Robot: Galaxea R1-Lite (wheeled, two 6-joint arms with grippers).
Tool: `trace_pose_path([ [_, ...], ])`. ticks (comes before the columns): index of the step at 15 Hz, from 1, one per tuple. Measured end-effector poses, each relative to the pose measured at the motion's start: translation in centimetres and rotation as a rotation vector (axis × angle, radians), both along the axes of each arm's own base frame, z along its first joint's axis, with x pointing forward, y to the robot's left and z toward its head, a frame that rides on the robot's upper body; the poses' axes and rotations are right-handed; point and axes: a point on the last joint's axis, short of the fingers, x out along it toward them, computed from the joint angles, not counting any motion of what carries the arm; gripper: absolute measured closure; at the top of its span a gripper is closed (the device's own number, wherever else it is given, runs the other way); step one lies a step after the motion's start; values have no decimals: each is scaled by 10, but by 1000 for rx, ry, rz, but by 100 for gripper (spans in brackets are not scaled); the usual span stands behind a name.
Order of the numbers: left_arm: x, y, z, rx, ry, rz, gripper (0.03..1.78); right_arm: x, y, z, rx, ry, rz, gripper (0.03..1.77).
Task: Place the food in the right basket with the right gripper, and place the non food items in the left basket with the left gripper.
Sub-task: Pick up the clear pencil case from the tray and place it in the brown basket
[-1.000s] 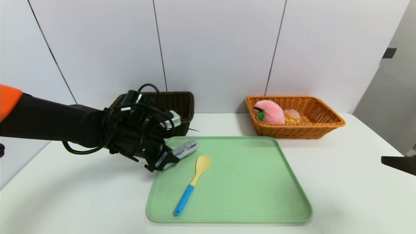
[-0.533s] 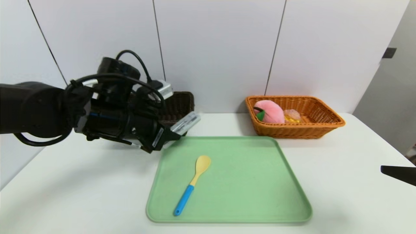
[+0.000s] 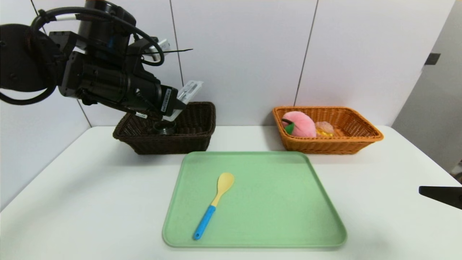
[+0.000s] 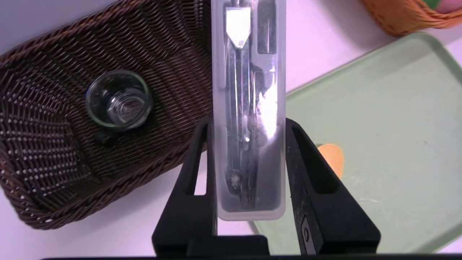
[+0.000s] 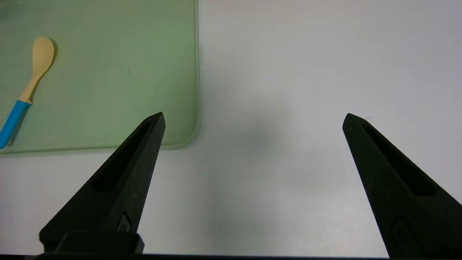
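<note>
Green tray: I see its whole rim [image 3: 252, 243] in the head view, mid-table.
Left basket: dark brown wicker [image 3: 173, 144], beyond the tray's far left corner; my left wrist view shows the clear glass [image 4: 119, 100] inside from above.
Right basket: orange wicker [image 3: 332, 146], holding a pink plush peach [image 3: 299, 124].
Left gripper: [image 4: 249, 137] above the left basket, fingers clamped on the clear cutlery case [image 4: 249, 108]; only the wrist view shows metal utensils inside.
Right gripper: [image 5: 254, 121] parked off the tray's near right corner, spread wide, holding nothing.
Spoon: blue-handled [image 3: 205, 222], near the tray's left edge.
Writing: label on left gripper, illegible to me.
</note>
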Motion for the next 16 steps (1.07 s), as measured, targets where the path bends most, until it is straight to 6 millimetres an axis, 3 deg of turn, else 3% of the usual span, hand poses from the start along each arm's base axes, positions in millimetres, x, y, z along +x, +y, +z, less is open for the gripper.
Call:
trace_pose_path([
  [4, 42, 12, -6, 67, 88, 141, 124, 2, 0, -1, 15, 10, -25, 10],
  [8, 78, 48, -32, 83, 162, 286, 124, 8, -2, -4, 12, 36, -54, 10],
  [12, 96, 78, -53, 86, 222, 359, 124, 12, -1, -7, 6, 53, -61, 10],
  [16, 105, 84, -66, 94, 247, 373, 124, 14, -1, -7, 2, 61, -66, 10],
])
